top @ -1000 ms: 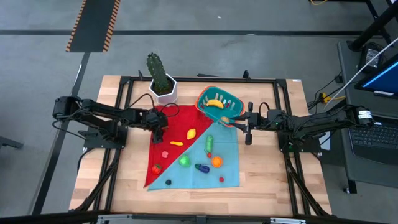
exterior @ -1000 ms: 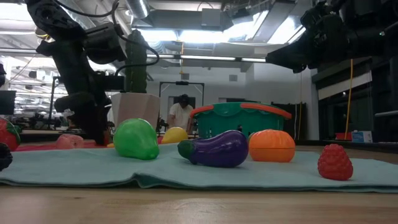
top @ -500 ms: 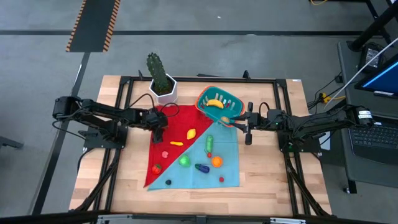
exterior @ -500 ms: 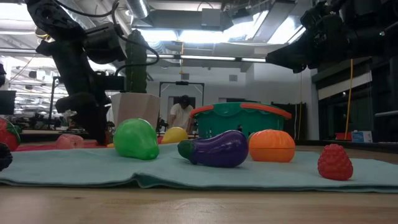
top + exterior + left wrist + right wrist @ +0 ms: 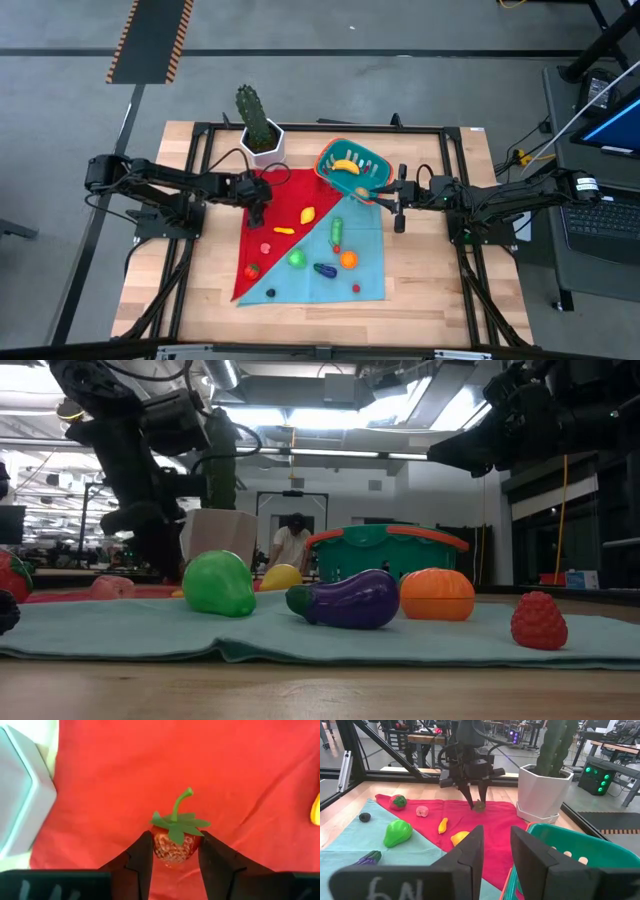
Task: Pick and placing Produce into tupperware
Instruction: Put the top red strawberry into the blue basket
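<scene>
Early stage: teal ribbed tub (image 5: 350, 168), upper centre, holds a yellow banana (image 5: 345, 165). Left gripper (image 5: 175, 854) clamps red strawberry (image 5: 173, 839); right gripper (image 5: 399, 203) hangs empty, narrow. Most toys remain on cloth (image 5: 330, 285).

A small red strawberry (image 5: 173, 841) with a green leafy cap and curled stem sits between the left jaws, which press its sides. A yellow lemon (image 5: 307, 213), a yellow pepper (image 5: 284, 230), a pink piece (image 5: 266, 247), a green pear (image 5: 296, 258), a purple eggplant (image 5: 325, 269) and an orange (image 5: 348, 259) lie beyond those jaws. The teal tupperware (image 5: 368, 160), orange-rimmed, stands beside the right jaws and holds a banana (image 5: 345, 165).
</scene>
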